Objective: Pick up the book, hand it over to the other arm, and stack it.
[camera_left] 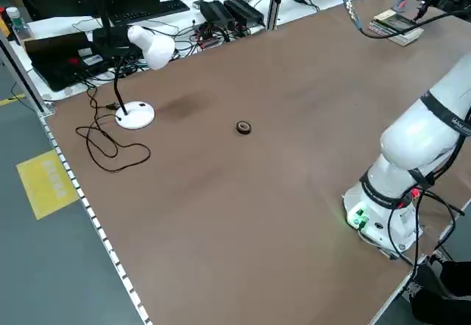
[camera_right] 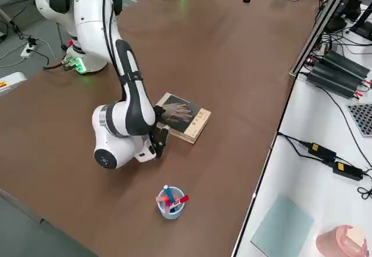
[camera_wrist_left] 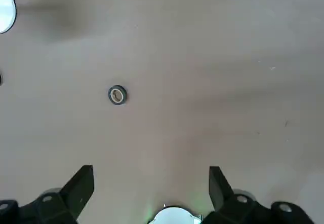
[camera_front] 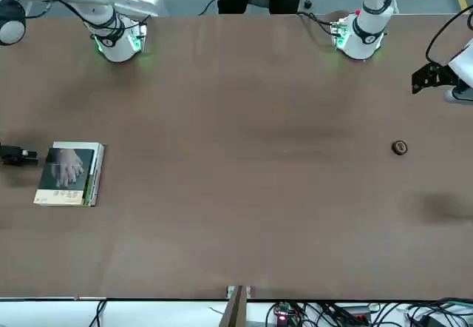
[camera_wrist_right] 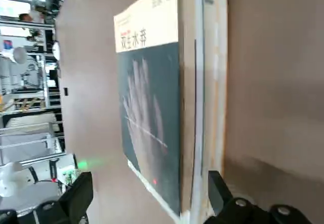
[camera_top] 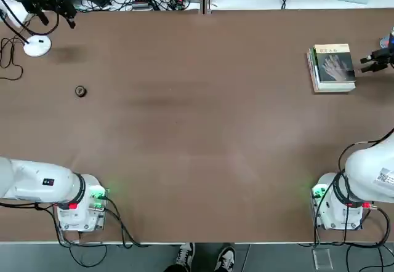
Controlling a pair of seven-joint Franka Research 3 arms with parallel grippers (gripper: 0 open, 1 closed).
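Tape roll (camera_top: pixel 80 91) is lying alone at the left of the surface (camera_top: pixel 197 130), where the left end effector (camera_wrist_left: pixel 151 183) is hovering with fingers apart. Far right, the book (camera_top: pixel 335 63) is resting on a thicker book (camera_top: pixel 333 85) — the right end effector (camera_top: pixel 377 58), fingers apart, is facing its right long edge, clearly the nearer arm.
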